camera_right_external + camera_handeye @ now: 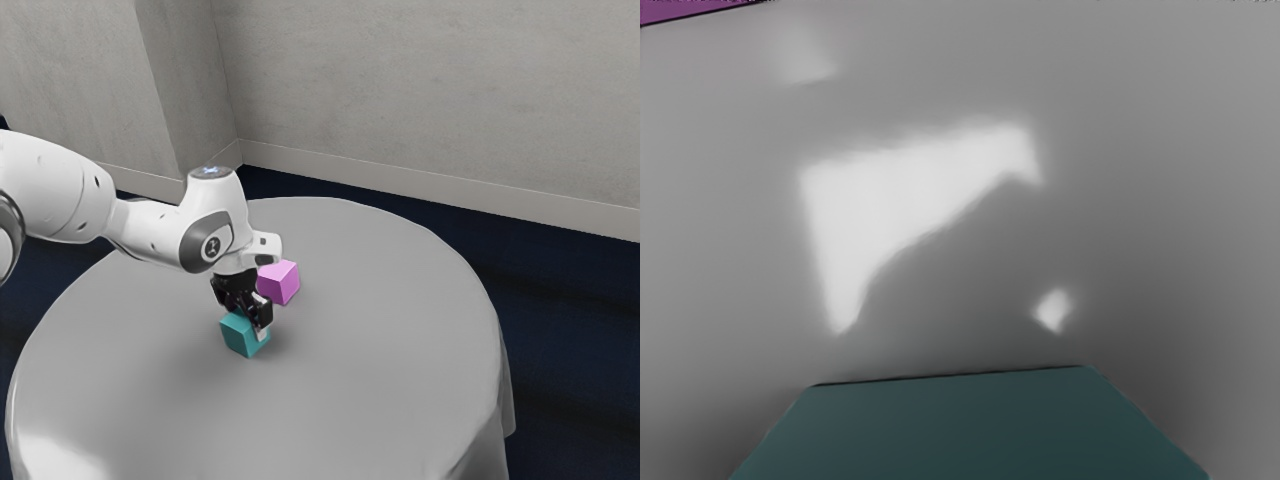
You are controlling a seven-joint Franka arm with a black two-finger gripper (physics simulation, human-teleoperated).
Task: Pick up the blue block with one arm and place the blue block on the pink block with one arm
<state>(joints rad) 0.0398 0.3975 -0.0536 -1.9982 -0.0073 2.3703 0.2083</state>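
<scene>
1. A round table [400,330] stands in the middle of the room. It is draped in a smooth grey cloth that hangs over the rim in soft folds at the exterior view's right.
2. Behind it, pale grey walls [420,80] meet in a corner. A light skirting board [450,190] runs along their foot, above a dark navy floor [570,330].
3. The white arm [150,230] comes in from the exterior view's left and bends low over the cloth, wrist pointing down.
4. Its black gripper [250,314] sits right at the top of the blue block [240,340] — a teal-blue cube. I cannot tell whether the gripper has clamped the cube or merely sits over it.
5. The blue block is near the table's centre, towards the exterior view's left. I cannot tell whether its underside is touching the cloth.
6. The pink block [278,282] rests on the cloth just beside the gripper, a little farther back and towards the exterior view's right. It is close to the blue block but apart from it, and nothing is stacked on it.
7. In the wrist view the blue block [970,430] shows as a broad teal face just under the hand. Beyond it lies grey cloth [1160,200], with bright patches of light and the arm's soft shadow across it.
8. A thin strip of pink [700,3] shows at the far edge of that cloth — presumably the pink block's side.
</scene>
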